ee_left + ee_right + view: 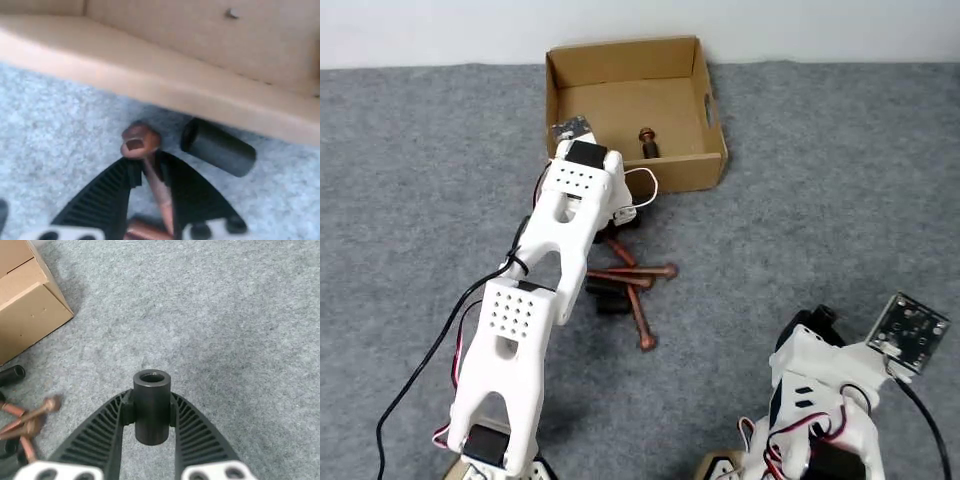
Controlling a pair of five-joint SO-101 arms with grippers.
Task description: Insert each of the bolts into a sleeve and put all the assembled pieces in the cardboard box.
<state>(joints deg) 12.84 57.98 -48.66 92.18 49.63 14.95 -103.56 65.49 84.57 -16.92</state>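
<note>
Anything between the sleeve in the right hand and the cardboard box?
Only bare carpet between the sleeve and cardboard box, per the right wrist view.

I see the cardboard box point(690, 172) at upper centre, with 1 assembled piece point(647, 142) inside. The left arm point(555, 260) spans from lower left to the box's front wall. At least 3 bolts point(642, 318) and 1 sleeve point(611, 300) lie mid-frame. The right arm point(820, 385) sits folded at lower right.
</note>
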